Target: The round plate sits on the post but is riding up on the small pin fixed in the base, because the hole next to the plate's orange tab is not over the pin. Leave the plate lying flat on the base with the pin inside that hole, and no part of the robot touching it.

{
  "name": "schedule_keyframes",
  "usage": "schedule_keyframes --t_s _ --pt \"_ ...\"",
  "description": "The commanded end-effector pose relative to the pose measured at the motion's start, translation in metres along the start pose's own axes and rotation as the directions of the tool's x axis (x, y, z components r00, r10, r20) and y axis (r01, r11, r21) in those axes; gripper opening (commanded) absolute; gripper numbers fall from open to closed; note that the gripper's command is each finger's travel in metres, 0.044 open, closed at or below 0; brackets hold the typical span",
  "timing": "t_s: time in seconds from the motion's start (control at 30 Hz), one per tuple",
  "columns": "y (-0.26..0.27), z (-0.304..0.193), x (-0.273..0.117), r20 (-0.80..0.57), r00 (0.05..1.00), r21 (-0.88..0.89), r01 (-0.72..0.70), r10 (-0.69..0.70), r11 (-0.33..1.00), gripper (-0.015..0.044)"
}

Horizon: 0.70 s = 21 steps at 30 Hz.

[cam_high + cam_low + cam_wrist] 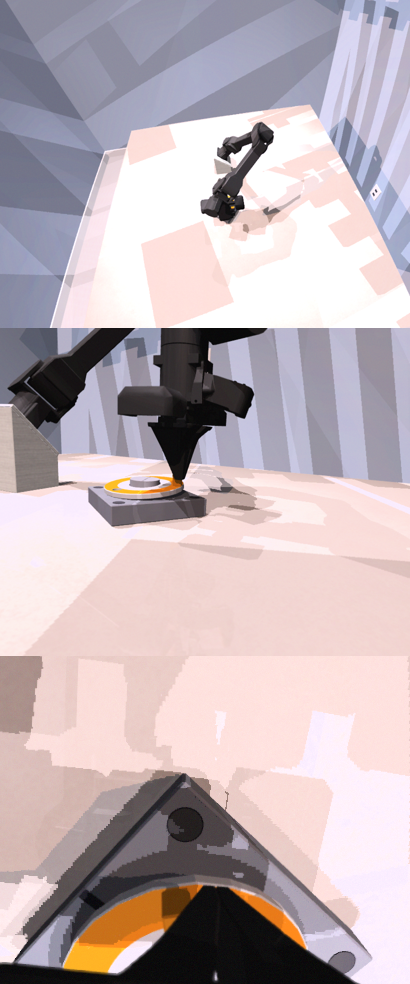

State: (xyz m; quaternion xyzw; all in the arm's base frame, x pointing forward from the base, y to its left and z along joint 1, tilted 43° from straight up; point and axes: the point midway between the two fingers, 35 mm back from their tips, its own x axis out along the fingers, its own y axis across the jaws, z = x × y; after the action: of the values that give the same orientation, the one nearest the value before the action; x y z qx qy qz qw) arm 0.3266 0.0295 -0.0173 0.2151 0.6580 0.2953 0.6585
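Note:
The round orange and white plate [232, 207] [119, 491] [90, 956] sits around the grey post [144, 481] on the square grey base [157, 510] [135, 848]. In the exterior view a dark gap shows under the plate's right side, above the base. My gripper [178, 478] [213, 898] is shut and empty, pointing down, its tip at the plate's right rim in that view. Orange shows just below the tip; the tab itself is mostly or wholly hidden there, and contact cannot be told. The pin and the hole beside the tab cannot be made out. In the top view the arm hides nearly all of the plate.
A pale wedge-shaped block [222, 167] [34, 464] stands at the arm's foot, to the left of the base in the exterior view. The base has round corner holes, one [185, 824] showing at its far corner in the wrist view.

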Motion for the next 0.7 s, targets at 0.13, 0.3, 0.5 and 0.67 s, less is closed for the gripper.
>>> schedule_keyframes --t_s 0.13,0.3,0.5,0.67 --pt "0.011 -0.003 0.002 -0.007 1.000 0.005 -0.008 0.008 1.000 0.0000" --pt "0.017 -0.004 0.002 -0.007 1.000 0.005 -0.008 0.008 1.000 0.0000" --pt "0.024 -0.007 0.002 -0.007 1.000 0.006 -0.009 0.009 1.000 0.0000" --pt "0.026 -0.009 0.001 -0.007 1.000 0.006 -0.009 0.009 1.000 0.0000"
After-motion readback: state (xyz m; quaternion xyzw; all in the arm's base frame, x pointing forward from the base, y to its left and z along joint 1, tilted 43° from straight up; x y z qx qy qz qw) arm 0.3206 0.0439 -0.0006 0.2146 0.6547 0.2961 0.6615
